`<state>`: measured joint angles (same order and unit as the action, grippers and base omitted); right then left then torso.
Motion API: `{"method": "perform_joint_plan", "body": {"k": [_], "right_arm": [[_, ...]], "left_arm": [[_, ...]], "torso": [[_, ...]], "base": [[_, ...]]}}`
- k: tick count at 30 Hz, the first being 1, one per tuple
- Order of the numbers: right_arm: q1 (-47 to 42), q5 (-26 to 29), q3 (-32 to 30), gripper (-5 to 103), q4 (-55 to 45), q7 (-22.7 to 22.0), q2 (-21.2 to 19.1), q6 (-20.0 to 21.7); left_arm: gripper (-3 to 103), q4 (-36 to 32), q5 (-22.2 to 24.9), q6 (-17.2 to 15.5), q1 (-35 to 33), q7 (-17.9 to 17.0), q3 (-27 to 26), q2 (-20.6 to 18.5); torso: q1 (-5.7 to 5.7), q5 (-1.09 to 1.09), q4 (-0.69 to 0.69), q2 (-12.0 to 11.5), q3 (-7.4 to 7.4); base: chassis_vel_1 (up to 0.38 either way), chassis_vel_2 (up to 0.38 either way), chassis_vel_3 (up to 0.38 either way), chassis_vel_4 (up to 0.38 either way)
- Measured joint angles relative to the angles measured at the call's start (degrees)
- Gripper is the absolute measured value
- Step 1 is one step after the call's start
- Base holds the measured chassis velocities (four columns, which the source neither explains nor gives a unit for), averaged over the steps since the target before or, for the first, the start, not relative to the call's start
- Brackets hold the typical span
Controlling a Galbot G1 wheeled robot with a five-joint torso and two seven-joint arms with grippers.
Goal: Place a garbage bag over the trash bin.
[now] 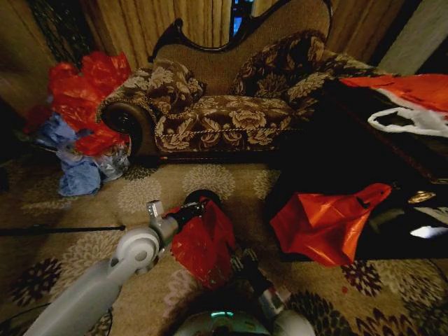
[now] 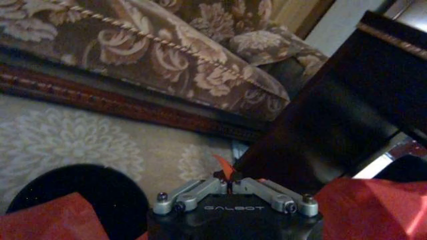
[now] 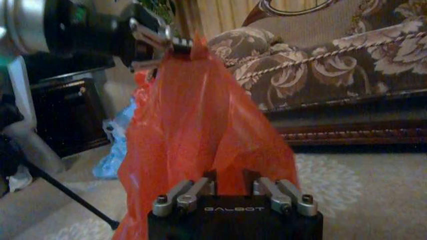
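Observation:
The deep-red garbage bag (image 1: 204,243) hangs from my left gripper above the patterned carpet. My left gripper (image 1: 198,207) is shut on its upper edge; in the left wrist view a sliver of red plastic sticks out between the closed fingertips (image 2: 227,181). My right gripper (image 1: 236,260) is closing on the lower part of the bag (image 3: 200,125), with its fingers (image 3: 208,179) pressed into the plastic. The black trash bin (image 1: 201,195) stands just behind the bag, mostly hidden by it. Its dark round mouth (image 2: 87,192) lies below and beside the left gripper.
A floral sofa (image 1: 231,112) stands behind the bin. A heap of red and blue bags (image 1: 80,105) lies at the left. A dark table (image 1: 336,161) at the right carries an orange-red bag (image 1: 325,224) and a white bag (image 1: 409,120). A thin black rod (image 1: 63,229) lies on the carpet.

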<state>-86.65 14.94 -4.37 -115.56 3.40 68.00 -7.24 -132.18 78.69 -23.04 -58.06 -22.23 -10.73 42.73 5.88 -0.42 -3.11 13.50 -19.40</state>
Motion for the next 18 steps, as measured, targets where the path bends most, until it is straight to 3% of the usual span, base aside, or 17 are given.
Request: {"method": "perform_joint_plan", "body": {"k": [7, 18], "right_arm": [[6.4, 3.9, 4.3, 2, 0.3, -2.9, -1.1, 2.0], [18.5, 9.2, 9.9, 0, 2.6, -5.5, -1.6, 4.7]], "left_arm": [[0, -0.7, 3.6, 0.3, 5.3, 0.0, 0.3, -2.4], [0, -0.4, 9.0, 1.1, 14.2, -1.2, 5.7, -2.1]], "torso": [[0.00, -0.01, 0.00, 0.0, 0.00], [0.00, -0.01, -0.01, 0.0, -0.01]], "base": [[0.000, 0.000, 0.000, 0.000], [0.000, 0.000, 0.000, 0.000]]}}
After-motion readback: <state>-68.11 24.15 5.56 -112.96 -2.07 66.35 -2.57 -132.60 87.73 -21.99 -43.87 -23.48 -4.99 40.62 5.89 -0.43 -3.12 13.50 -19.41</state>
